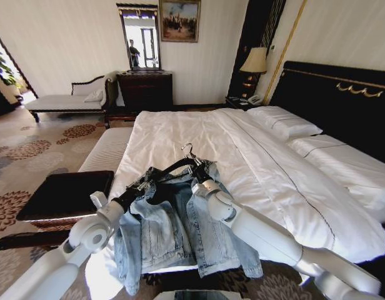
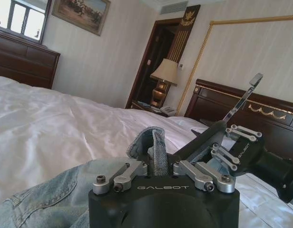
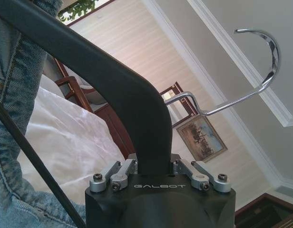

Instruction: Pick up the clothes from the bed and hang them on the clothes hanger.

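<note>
The light-blue denim jacket (image 1: 164, 231) hangs in the air over the foot of the bed (image 1: 180, 131), with its hem drooping toward the floor. My left gripper (image 1: 140, 187) is shut on a fold of denim (image 2: 156, 149) near the collar. My right gripper (image 1: 198, 172) is shut on the shoulder of the black clothes hanger (image 1: 170, 167), whose arm (image 3: 113, 90) rises between the fingers. The metal hook (image 1: 189, 150) sticks up above the collar, and its curve (image 3: 263, 57) is seen against the ceiling. Denim (image 3: 13, 123) drapes over the hanger beside the right gripper, and one hanger arm lies inside the jacket.
A black bench (image 1: 67, 194) and a white padded bench (image 1: 105, 150) stand left of the bed. Pillows (image 1: 283, 122) and the dark headboard (image 1: 336, 100) are at the right. A chaise lounge (image 1: 67, 100), dresser (image 1: 145, 90) and lamp (image 1: 255, 61) line the far wall.
</note>
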`<state>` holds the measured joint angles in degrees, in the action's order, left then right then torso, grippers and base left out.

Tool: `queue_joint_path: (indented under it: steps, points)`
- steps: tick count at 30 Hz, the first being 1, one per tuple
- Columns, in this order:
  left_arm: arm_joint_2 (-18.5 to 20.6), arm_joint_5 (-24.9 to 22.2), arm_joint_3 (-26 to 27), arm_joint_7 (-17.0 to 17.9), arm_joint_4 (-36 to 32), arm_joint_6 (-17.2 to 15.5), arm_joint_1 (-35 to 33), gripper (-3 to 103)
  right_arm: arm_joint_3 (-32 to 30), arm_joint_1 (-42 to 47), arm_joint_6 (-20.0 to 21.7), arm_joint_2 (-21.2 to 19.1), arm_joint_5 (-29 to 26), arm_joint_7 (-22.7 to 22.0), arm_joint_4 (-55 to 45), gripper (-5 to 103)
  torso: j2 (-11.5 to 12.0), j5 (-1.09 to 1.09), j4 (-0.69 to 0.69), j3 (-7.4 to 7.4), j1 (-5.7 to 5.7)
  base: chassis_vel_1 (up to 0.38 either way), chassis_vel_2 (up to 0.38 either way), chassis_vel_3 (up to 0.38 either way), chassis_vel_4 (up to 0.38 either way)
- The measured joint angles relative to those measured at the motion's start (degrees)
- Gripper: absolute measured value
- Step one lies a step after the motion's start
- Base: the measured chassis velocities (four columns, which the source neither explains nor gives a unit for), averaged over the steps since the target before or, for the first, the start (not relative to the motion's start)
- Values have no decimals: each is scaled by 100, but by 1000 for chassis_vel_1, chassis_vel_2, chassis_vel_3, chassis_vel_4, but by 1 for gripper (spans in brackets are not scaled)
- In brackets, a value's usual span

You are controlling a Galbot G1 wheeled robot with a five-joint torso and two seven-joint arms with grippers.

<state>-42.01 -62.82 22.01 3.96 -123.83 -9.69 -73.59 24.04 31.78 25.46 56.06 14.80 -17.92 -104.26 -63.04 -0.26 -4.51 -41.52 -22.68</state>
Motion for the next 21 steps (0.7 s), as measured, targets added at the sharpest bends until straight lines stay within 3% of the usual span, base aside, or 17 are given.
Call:
queue_joint_path:
  steps: [1,5,21]
  points:
    - [0,0,0,0,0,0,0,23,0,0,0,0,0,0,0,26,0,0,0,0,0,0,0,0,0]
    - [57,148,-118,-21,-85,16,10,3,14,0,0,12,15,2,-2,26,0,0,0,0,0,0,0,0,0]
    - [165,1141,-478,-250,-104,185,-101,2,114,-49,32,13,229,337,-54,26,0,-1,0,0,0,0,0,0,0]
